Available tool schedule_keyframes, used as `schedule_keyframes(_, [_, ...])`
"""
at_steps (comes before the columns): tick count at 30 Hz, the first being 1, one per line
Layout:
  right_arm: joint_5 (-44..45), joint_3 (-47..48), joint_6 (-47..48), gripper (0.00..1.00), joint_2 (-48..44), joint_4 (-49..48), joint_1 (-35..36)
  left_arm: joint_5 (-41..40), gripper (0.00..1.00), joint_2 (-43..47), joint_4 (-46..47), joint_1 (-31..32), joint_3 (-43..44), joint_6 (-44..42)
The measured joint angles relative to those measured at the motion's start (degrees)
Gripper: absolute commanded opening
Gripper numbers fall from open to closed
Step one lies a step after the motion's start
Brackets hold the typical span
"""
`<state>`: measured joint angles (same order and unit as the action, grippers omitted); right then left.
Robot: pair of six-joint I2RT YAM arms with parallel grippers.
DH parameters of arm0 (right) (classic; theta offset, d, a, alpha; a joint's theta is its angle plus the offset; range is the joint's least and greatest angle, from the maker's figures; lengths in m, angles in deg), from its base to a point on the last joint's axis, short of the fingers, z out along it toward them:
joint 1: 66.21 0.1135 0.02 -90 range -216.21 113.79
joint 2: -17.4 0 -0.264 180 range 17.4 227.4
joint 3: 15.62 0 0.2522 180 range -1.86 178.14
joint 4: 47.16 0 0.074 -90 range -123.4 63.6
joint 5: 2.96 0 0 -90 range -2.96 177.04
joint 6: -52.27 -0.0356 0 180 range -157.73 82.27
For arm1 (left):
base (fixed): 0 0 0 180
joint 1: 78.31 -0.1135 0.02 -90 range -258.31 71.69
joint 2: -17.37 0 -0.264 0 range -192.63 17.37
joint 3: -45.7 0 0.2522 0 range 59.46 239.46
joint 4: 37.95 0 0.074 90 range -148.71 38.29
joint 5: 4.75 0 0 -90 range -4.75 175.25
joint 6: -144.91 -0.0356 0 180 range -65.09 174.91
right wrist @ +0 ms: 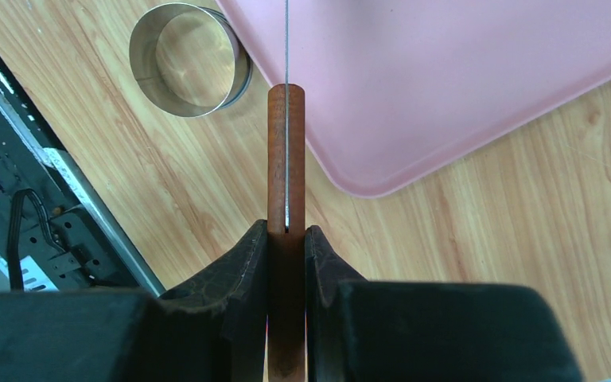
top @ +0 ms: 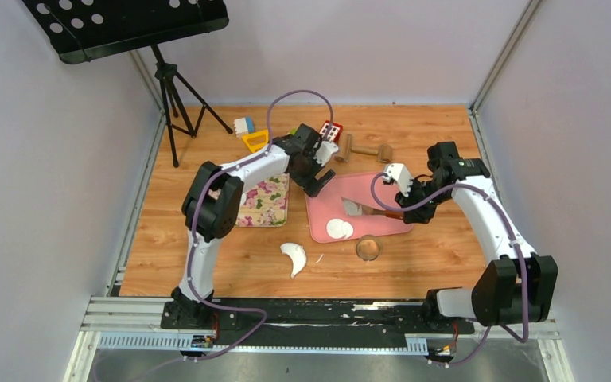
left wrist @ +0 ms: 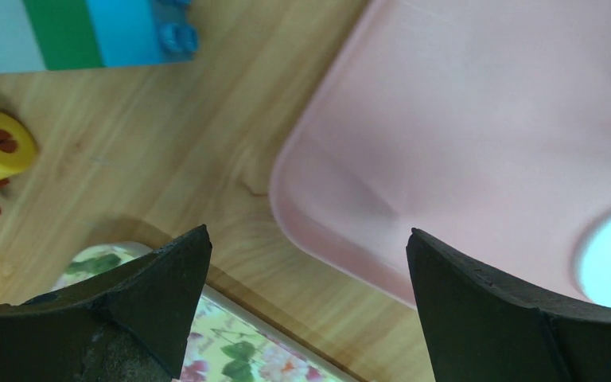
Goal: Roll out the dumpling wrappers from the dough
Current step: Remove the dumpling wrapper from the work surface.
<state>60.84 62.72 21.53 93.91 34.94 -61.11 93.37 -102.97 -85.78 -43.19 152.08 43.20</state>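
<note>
At pink tray (top: pixel 352 185) edge, dumpling wrappers (top: pixel 339 229)

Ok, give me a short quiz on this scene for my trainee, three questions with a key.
1. True or false: the left gripper is open and holds nothing.
2. What is the right gripper shut on?
3. Where do the dumpling wrappers lie? A on the pink tray, B in the left gripper, C in the right gripper.
Key: 1 true; 2 the wooden-handled tool; 3 A.
</note>
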Motion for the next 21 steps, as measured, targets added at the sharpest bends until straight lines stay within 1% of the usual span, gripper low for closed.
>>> schedule_keyframes(6, [1.3,-0.1,0.6,0.00,-3.3,-0.3,0.0,-5.3,1.00,-6.2,-0.7,0.0,7.0,2.8])
schedule_keyframes(12, [1.5,-0.4,1.3,0.00,-7.1,-0.3,0.0,-12.2,1.00,-9.0,-1.0,0.1,12.0,4.0])
schedule_keyframes(15, [1.5,-1.4,2.7,0.00,-8.7,0.1,0.0,-15.5,1.00,-11.4,-1.4,0.2,16.1,4.5])
schedule_keyframes(21, [1.5,-2.1,5.0,0.00,-8.9,1.5,0.0,-20.8,1.00,-15.9,-1.7,0.4,23.4,4.9])
